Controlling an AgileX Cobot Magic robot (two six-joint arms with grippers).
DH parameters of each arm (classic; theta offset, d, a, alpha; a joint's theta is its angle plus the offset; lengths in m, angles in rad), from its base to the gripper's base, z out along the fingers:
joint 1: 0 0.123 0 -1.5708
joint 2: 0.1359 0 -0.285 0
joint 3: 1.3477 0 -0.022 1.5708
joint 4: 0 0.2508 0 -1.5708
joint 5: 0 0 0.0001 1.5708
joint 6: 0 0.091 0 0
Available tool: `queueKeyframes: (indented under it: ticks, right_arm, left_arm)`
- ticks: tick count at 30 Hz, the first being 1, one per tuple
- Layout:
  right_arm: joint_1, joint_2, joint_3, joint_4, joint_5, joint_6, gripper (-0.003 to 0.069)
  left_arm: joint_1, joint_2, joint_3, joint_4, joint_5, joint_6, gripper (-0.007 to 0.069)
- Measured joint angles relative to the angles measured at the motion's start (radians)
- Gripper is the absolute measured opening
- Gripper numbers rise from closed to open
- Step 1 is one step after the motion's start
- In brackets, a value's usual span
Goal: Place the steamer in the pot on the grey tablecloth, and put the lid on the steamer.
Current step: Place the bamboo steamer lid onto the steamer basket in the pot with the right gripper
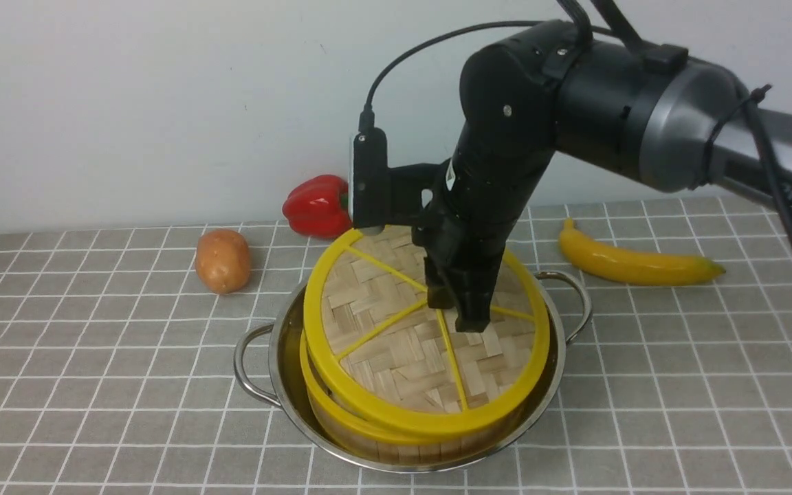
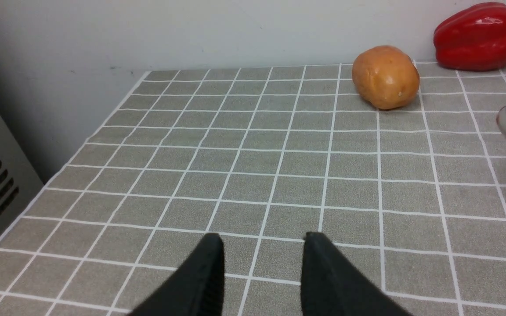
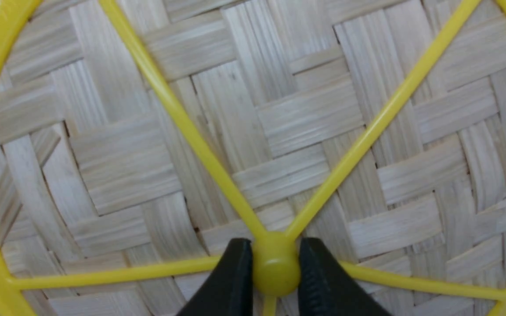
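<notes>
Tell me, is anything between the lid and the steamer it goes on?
Nothing visible. The right gripper holds the lid by its knob, tilted over the steamer in the pot.

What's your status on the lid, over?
Right jaws shut on lid, at its hub; left jaws open, empty. Lid tilted over steamer in pot, not seated. Potato, pepper, banana well aside.

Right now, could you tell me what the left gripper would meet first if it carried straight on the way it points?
Probably the tablecloth itself: the left gripper, jaws open and empty, aims down at its squares; the potato sits off that line.
</notes>
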Motion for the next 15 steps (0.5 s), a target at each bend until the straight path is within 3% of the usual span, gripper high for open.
queueKeyframes:
  ticks: [15]
  right_arm:
    - [0.0, 0.016, -0.001, 0.041, -0.043, -0.116, 0.0148]
  left_arm:
    - [0.0, 0.0, 0.0, 0.0, 0.0, 0.0, 0.0243]
